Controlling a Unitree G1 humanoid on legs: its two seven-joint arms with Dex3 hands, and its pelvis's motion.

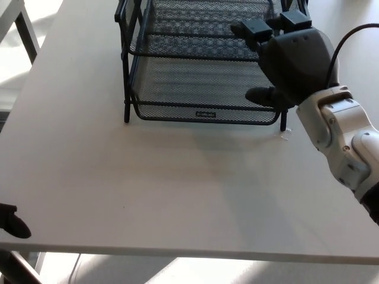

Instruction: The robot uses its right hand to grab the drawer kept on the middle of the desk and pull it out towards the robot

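Head view, and we've got our right hand (290, 65) over the right front corner of the drawer (201, 89), fingers spread, gripping nothing. The pull isn't begun: the bottom drawer sits flush in its rack, mid-desk toward the far side. It's black wire mesh on thin metal rails, with a small label at the front lip, on a smooth pale desk (148, 189).

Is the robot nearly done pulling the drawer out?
Not yet. Its right hand has reached the right front corner of the bottom drawer, fingers apart, nothing gripped. The drawer looks barely out of the black mesh rack. Grabbing and pulling remain.
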